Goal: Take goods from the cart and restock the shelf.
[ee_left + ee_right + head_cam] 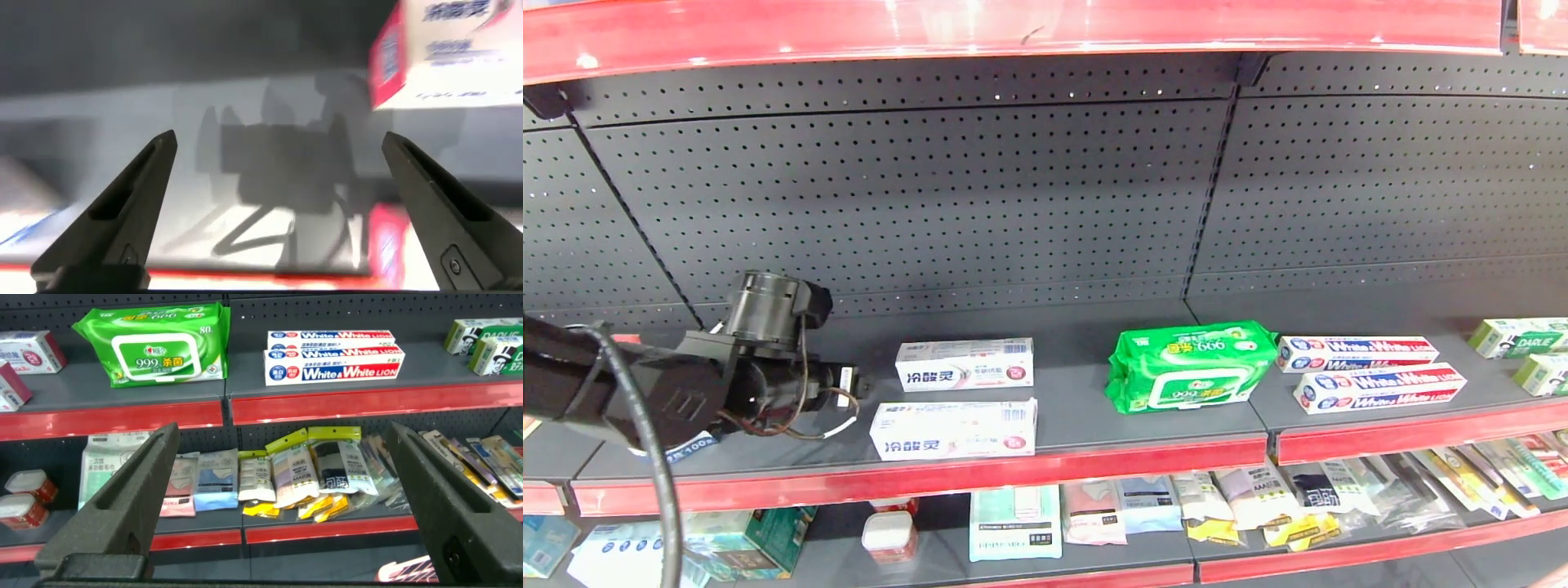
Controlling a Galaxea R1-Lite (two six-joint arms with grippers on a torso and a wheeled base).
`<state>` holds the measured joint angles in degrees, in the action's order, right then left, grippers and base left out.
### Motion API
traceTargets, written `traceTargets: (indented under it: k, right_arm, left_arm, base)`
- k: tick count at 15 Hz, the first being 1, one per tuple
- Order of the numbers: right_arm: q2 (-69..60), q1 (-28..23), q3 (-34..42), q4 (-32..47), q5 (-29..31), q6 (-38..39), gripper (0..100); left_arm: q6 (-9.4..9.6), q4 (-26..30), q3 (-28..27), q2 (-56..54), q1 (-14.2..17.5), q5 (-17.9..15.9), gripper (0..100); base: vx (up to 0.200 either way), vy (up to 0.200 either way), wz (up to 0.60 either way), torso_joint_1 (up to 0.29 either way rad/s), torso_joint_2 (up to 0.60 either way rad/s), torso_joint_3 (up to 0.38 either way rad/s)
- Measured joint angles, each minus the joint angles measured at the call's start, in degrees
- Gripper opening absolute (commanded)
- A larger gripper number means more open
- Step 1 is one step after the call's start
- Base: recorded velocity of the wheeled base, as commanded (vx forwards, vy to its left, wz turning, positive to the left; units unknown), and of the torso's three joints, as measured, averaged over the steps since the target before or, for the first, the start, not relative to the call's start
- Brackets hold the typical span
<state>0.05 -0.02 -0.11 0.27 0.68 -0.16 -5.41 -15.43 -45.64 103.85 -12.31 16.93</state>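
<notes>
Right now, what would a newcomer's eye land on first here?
The bright green wipes pack lying in the middle of the grey shelf. Then the black left arm over the shelf's left end, jaws open, beside a white toothpaste box with a second box behind it.

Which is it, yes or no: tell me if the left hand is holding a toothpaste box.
No: the left hand is open, empty, with the toothpaste box lying apart on the shelf.
</notes>
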Motion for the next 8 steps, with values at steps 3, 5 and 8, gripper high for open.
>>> traceTargets:
  k: [3, 5, 8]
  right_arm:
    - [0.0, 0.0, 0.0, 0.0, 0.0, 0.0, 100]
    - [0.0, 0.0, 0.0, 0.0, 0.0, 0.0, 100]
    - [0.0, 0.0, 0.0, 0.0, 0.0, 0.0, 100]
  left_arm:
    - [0.22, 0.4, 4.9, -6.6, 0.4, -0.6, 100]
    - [0.22, 0.5, 9.1, -12.2, 0.4, -1.4, 100]
    - [0.24, 1.1, 17.1, -23.1, 0.5, -3.5, 100]
  base:
    - [0.0, 0.0, 0.0, 0.0, 0.0, 0.0]
    - [0.0, 0.0, 0.0, 0.0, 0.0, 0.0]
    - [0.0, 0.0, 0.0, 0.0, 0.0, 0.0]
